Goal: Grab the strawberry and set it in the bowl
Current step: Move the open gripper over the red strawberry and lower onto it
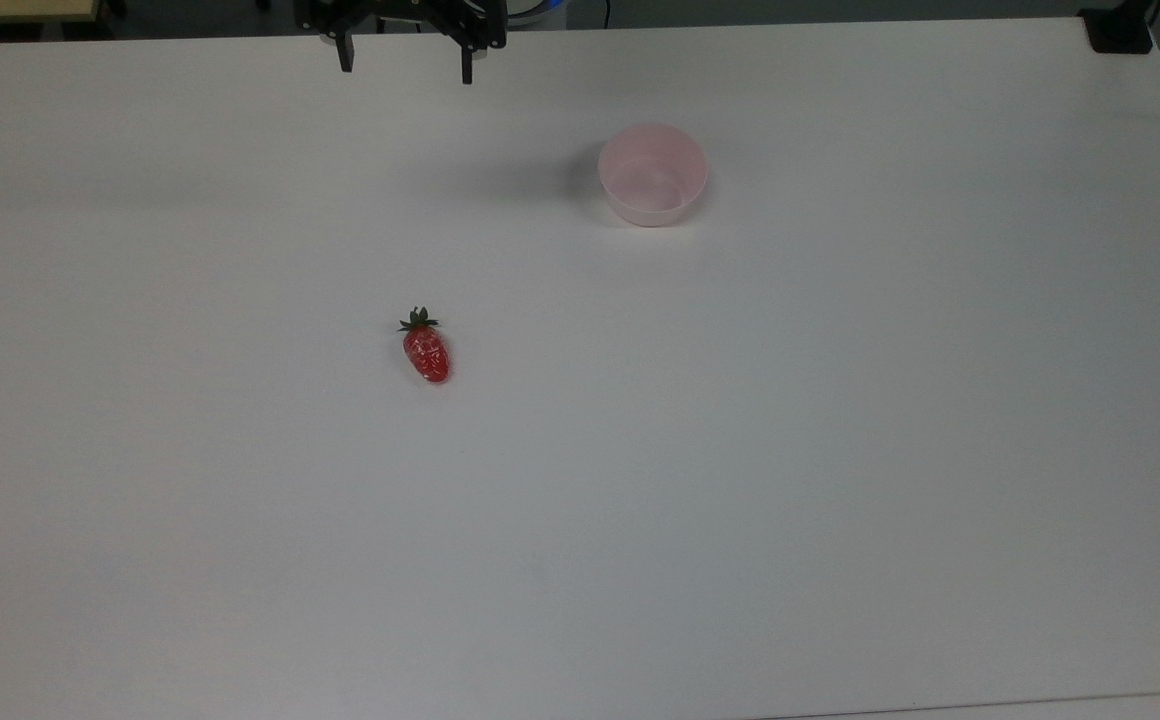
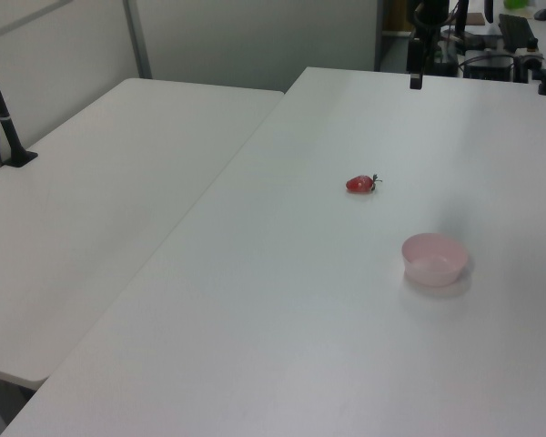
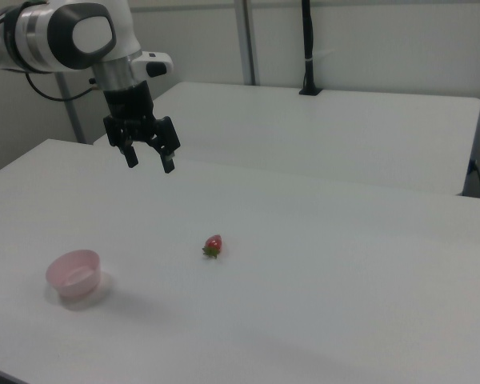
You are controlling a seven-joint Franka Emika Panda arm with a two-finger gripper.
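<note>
Strawberry (image 1: 426, 353), small glossy red, green cap, lies on white counter (image 1: 840, 450), well apart from pale pink round plastic bowl (image 1: 652, 174). Right view: tool (image 3: 151, 162) spread, empty, raised above counter, beyond strawberry.

The arm reaches in from the right view's upper left, its white links ending in a dark wrist that points downward. The claw (image 3: 150, 160) hangs in the air — its two black fingers (image 3: 169, 163) spread wide apart, holding nothing. In the top view the claw (image 1: 406, 71) sits at the upper edge — fingertips down.
</note>
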